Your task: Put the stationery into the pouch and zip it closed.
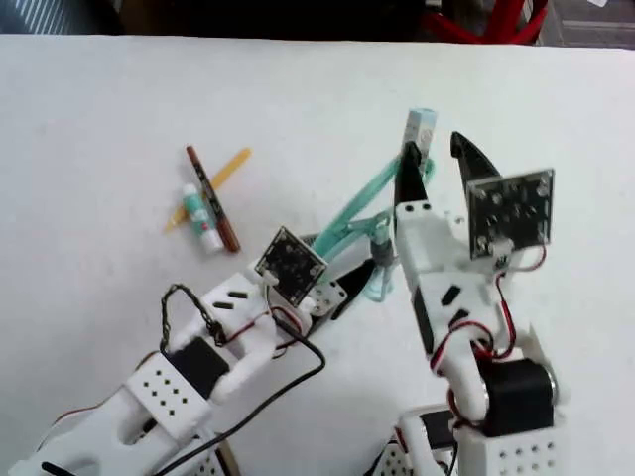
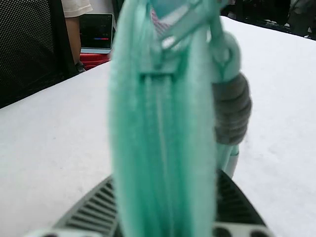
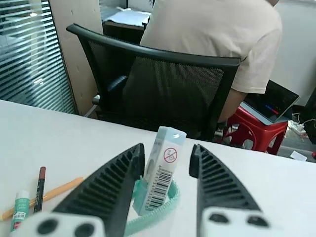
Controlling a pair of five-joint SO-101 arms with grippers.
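**Limp pouch held up, one box in, three pieces loose**

The pouch [image 2: 163,123] is teal, thin-walled and looks soft and very light. I judge it would sag or fold shut without support, so it needs a hold on its rim beside the zip. The left gripper [image 1: 352,280] appears clamped on one end of it, with the fabric rising straight out of the jaws in the left wrist view. The right gripper [image 3: 167,150] stands spread wide at the pouch's far end, holding nothing.

A small cardboard box [image 1: 419,127] stands upright in the pouch mouth and lines up with the gap between the right gripper's jaws. It looks stiff and light, easy to pinch across its flat sides.

Beside the pouch and well apart from it, on the white table [image 1: 119,109], lie the loose pieces:

- One brown pen [image 1: 211,198], crossing the yellow stick.
- One yellow pencil-like stick [image 1: 226,171].
- One short white-and-green tube [image 1: 201,216], just beside the pen.

All three look rigid, slim and light. Being round, they would likely roll or slip, so a grip across the middle of each suits best.

Count: one pouch, one box, three loose pieces.
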